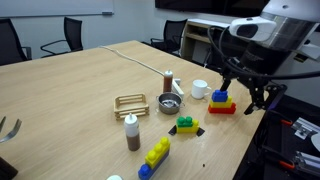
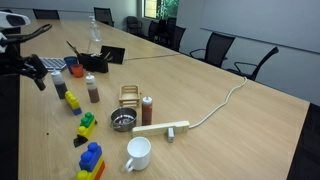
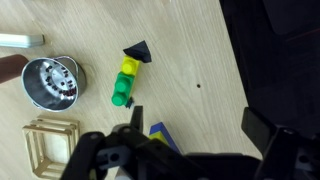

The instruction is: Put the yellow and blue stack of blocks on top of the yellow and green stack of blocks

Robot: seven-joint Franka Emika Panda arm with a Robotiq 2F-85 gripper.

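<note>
**Above the counter: gripper spread wide and empty, well apart from the yellow and blue stack of blocks**

Over the counter's edge, in an exterior view, the gripper hangs in the air with its jaws wide apart and nothing between them, near a red-based stack. The yellow and blue stack of blocks lies flat on the counter toward the near edge, well apart from the gripper. The yellow and green stack of blocks sits roughly between the two, touching neither, near a metal bowl.

The wrist view shows the yellow and green stack of blocks whole from above. Its yellow brick shows at one end, green covers the rest, and a small dark wedge lies just beyond the yellow end. Of the yellow and blue stack of blocks, this view gives only a blue tip and a strip of yellow at the bottom of the picture. The rest is hidden behind the gripper's dark body. The two fingers stand far apart at the lower corners. A wooden rack lies beside the bowl.

Both exterior views show the long stack at full length. They also take in the red-based stack and a white cup, which lie outside the wrist view.
</note>
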